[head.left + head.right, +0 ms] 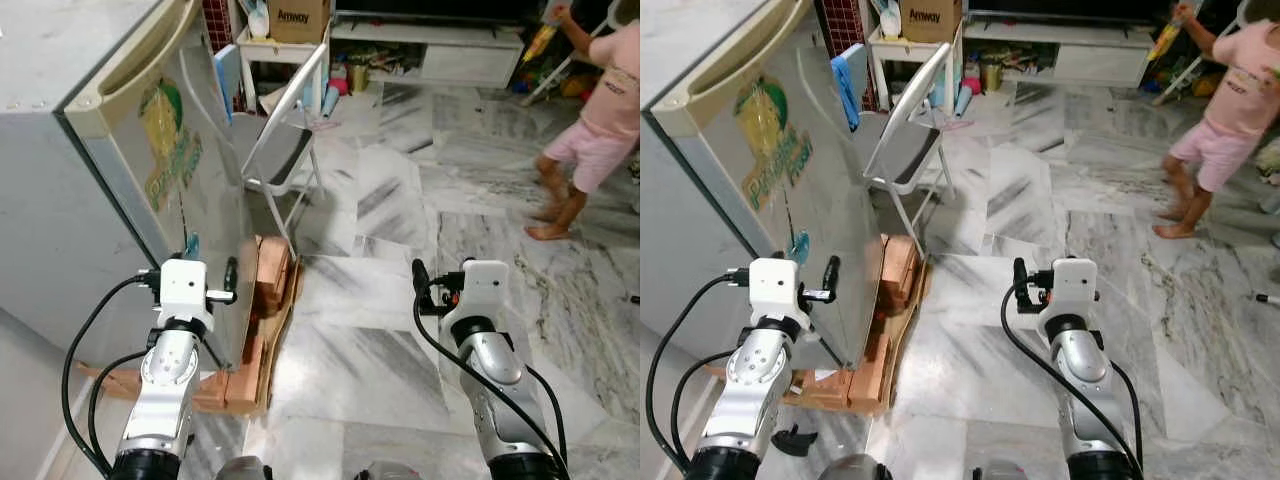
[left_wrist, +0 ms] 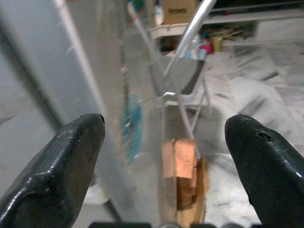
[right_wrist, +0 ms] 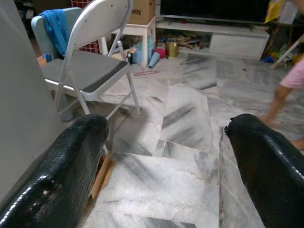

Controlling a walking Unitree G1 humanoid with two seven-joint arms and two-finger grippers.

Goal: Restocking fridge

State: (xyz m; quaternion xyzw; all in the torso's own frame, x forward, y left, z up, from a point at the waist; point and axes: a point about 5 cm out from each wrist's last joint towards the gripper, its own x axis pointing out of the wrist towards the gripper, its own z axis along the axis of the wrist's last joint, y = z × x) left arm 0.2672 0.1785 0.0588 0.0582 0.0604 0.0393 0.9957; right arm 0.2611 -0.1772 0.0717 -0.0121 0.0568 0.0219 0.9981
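Note:
A grey fridge [image 1: 150, 170] stands at my left with its door shut. A yellow-green sticker [image 1: 165, 130] is on the door, and a long handle recess [image 1: 140, 60] runs along the door's top. My left gripper [image 1: 229, 279] hovers by the lower corner of the door, open and empty, with its fingers [image 2: 76, 156] wide apart. My right gripper [image 1: 420, 278] is held over the marble floor to the right of the fridge, also open with nothing between its fingers [image 3: 71, 166].
The fridge rests on orange blocks and cardboard [image 1: 268, 290]. A grey folding chair [image 1: 285, 150] stands just past the door. Behind it are a small table with a cardboard box [image 1: 298, 18] and a low TV cabinet [image 1: 430, 50]. A person in pink [image 1: 600, 120] stands far right.

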